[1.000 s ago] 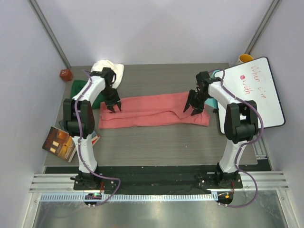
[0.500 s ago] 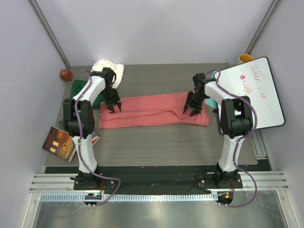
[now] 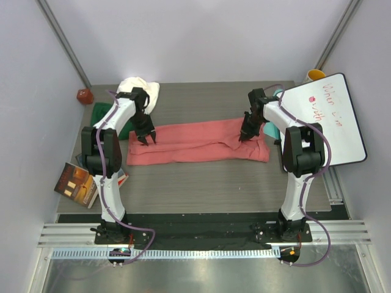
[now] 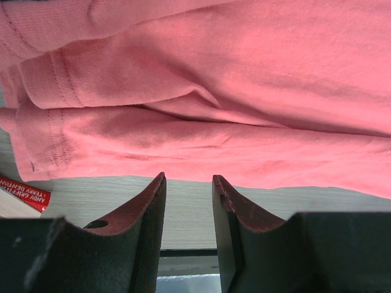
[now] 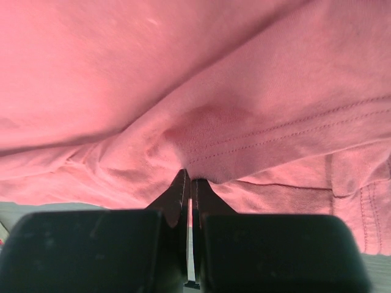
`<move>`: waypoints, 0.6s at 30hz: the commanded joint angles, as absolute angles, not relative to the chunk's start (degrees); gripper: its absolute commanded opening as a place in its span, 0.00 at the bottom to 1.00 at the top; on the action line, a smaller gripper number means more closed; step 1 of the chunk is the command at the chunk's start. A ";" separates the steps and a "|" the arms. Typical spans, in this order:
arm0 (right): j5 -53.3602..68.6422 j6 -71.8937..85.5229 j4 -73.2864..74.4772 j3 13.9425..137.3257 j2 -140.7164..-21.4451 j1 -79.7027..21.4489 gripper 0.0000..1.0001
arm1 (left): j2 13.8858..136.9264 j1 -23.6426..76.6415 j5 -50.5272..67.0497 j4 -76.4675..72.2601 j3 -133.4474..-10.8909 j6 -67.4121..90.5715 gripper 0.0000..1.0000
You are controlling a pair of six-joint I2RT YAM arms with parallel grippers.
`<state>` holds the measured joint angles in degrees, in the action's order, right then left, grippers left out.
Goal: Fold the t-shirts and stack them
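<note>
Right gripper (image 5: 188, 178) clamped on pink t-shirt (image 3: 195, 141) fold; left gripper (image 4: 188, 179) jaws apart, empty; green t-shirt (image 3: 99, 113) partly hidden behind left arm.

- The pink shirt (image 3: 195, 143) is soft, matt knit cloth with rows of stitching along its hems.
- The green shirt (image 3: 104, 113) and cream shirt (image 3: 137, 85) look like dull, soft cloth too.
- My left fingers (image 4: 143, 213) are matt black, with rough reddish-brown inner faces.
- My right fingers (image 5: 177, 198) look dark and matt.
- The table (image 3: 201, 183) is matt grey with a wood grain.
- The whiteboard (image 3: 333, 122) is smooth and glossy.
- The book (image 3: 76, 183) has a glossy cover.
- The rail (image 3: 67, 235) is bare metal.
</note>
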<state>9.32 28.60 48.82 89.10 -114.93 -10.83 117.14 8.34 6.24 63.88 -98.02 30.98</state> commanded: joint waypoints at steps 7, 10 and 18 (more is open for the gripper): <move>8.79 27.16 50.27 100.89 -118.82 -11.16 0.01 | 115.84 8.26 6.59 63.28 -97.03 30.50 0.37; 8.70 27.25 51.24 104.05 -121.20 -11.16 0.03 | 115.84 8.26 6.50 63.28 -97.03 30.50 0.37; 8.26 26.72 53.87 112.40 -126.73 -11.16 0.15 | 115.66 8.26 6.59 63.11 -95.98 30.32 0.36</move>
<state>9.06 27.53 51.90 107.09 -125.38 -10.83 117.14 8.34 6.24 63.86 -96.53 30.98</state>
